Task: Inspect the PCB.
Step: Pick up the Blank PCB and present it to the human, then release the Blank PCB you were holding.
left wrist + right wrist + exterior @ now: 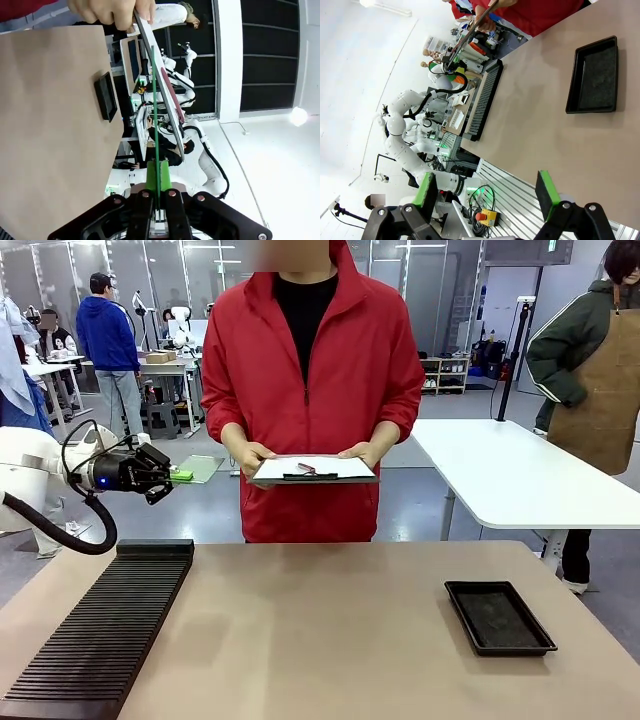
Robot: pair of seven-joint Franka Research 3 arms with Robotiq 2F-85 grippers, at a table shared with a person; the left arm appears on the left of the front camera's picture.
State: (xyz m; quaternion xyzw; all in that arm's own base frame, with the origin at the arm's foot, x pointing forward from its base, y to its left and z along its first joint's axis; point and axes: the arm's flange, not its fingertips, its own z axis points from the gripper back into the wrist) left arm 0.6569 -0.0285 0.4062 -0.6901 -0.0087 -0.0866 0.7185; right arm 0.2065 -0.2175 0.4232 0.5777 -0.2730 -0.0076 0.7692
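PCB pinched by one edge in my left gripper, held level in air near person's clipboard. Looks thin, light, stiff, probably fragile: I grip bare edge only. My right gripper spread, empty.

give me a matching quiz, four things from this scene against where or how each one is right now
Things:
1. PCB
2. clipboard
3. black tray
4. right pincer

States:
a. open, holding nothing
b. lying on the table, on the robot's right side
c. held by the person
d. clamped in the left pincer, above the table's level

Pairs: 1-d, 2-c, 3-b, 4-a
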